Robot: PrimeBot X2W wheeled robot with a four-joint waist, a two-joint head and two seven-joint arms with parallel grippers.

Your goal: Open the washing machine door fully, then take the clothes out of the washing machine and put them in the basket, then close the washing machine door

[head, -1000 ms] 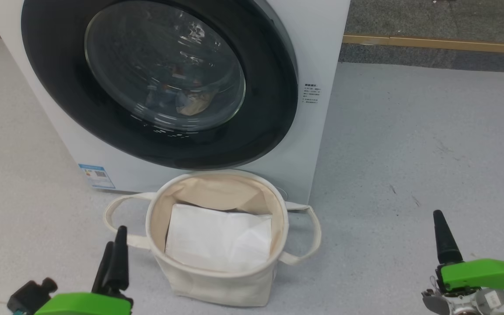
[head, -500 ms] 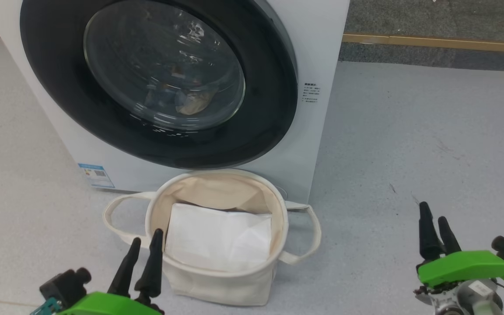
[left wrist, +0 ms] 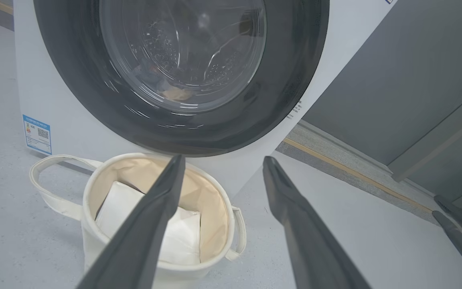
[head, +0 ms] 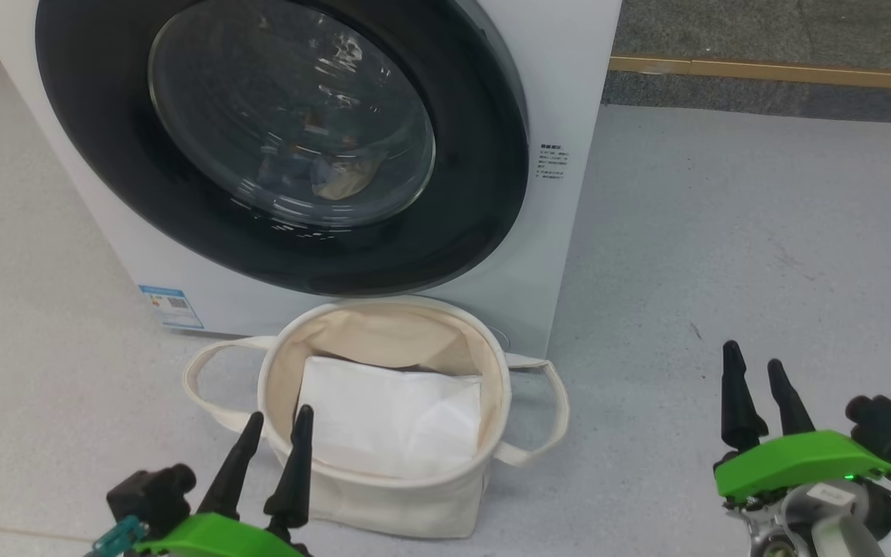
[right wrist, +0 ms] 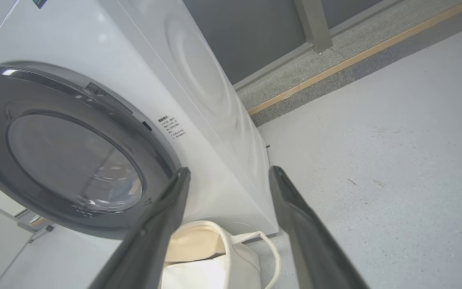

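Note:
The white washing machine [head: 561, 93] stands at the top of the head view. Its round black washing machine door [head: 97, 155] lies shut against the front. Behind the glass a bit of blue and beige clothes [head: 329, 174] shows low in the drum. The cream basket [head: 384, 503] stands on the floor right before the washer, with a flat white sheet [head: 391, 422] inside. My left gripper [head: 281, 414] is open at the basket's near left rim. My right gripper [head: 752, 356] is open over the floor, well right of the basket. Both wrist views show spread, empty fingers.
A small blue label [head: 171, 308] sits low on the washer's left front. Grey floor [head: 724, 232] stretches to the right of the machine. A yellow strip [head: 770, 73] runs along a darker band at the back, with a grey wall [left wrist: 395, 80] behind it.
My left gripper has moved right to the basket's rim. My right gripper has shifted left and forward. Both have turned so that their two fingers show apart.

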